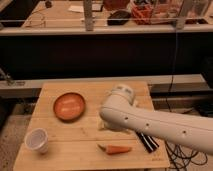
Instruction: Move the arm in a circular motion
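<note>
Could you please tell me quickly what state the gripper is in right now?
Gripper: cannot be told; it sits at the tip of the arm, over the middle of the wooden table.

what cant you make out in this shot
1. Camera view: the gripper is hidden behind the arm, near the middle of the table.
2. Camera view: the dark object by the carrot is half covered by the arm and too blurred to identify.
3. Camera view: the arm's base is cut off by the right edge.
</note>
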Tool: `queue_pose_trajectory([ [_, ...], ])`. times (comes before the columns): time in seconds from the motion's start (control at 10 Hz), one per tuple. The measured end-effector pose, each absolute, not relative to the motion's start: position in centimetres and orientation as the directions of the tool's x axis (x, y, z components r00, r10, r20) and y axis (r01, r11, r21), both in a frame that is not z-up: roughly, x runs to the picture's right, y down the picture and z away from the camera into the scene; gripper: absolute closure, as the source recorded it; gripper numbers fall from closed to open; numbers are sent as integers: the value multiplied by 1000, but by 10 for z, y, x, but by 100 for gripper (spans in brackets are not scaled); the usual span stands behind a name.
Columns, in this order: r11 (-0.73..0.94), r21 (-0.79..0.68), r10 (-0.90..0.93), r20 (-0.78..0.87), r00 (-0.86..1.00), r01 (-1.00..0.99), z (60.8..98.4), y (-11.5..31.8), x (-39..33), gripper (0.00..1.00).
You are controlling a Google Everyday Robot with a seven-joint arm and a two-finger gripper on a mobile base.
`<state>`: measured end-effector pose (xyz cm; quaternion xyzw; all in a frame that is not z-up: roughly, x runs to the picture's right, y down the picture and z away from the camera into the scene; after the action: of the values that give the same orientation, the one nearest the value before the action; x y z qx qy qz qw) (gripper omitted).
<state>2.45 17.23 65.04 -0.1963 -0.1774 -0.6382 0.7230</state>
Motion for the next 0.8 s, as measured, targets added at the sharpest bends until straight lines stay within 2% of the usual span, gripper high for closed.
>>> queue_pose_trajectory([
  [0.4,50,61,-903,430,19,997,679,88,-65,20],
  [0.8,109,150,-927,371,46,983,719,-2,-84,20],
])
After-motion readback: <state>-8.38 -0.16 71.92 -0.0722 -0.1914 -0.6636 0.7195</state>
